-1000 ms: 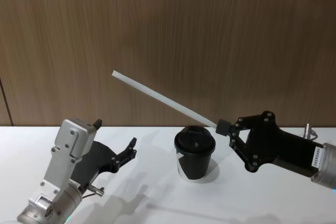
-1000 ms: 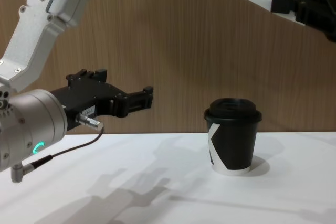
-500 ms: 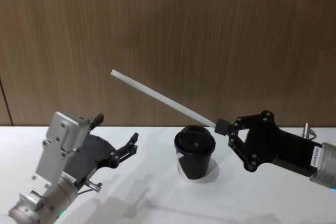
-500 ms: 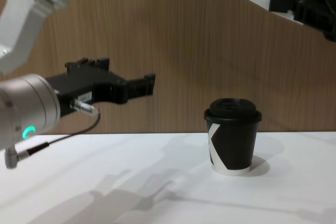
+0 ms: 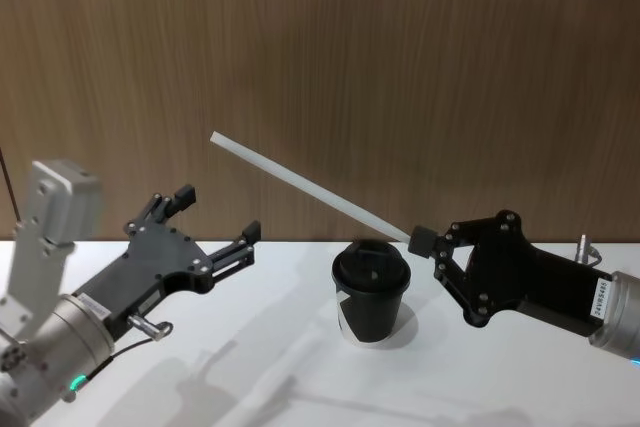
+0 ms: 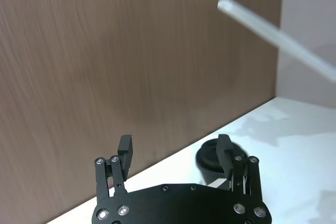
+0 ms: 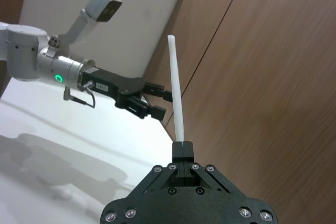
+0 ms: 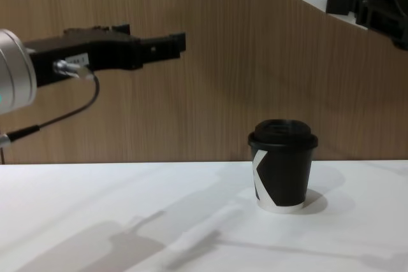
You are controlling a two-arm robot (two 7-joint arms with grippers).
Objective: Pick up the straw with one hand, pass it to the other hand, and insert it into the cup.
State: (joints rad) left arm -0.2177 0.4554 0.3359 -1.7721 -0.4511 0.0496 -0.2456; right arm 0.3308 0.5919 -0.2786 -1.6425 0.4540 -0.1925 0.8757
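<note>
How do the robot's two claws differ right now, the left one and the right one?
The left gripper has spread, empty fingers; the right gripper is shut on the white straw at its lower end. The left gripper hangs well left of the cup; the right gripper sits close by its lid. Both are black and two-fingered.

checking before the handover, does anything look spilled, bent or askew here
Nothing stands out. The cup stands upright on the table, lid on, no spill around it. The straw is straight, gripped at one end by the right end effector, slanting upward. The left end effector is open, apart from it.
</note>
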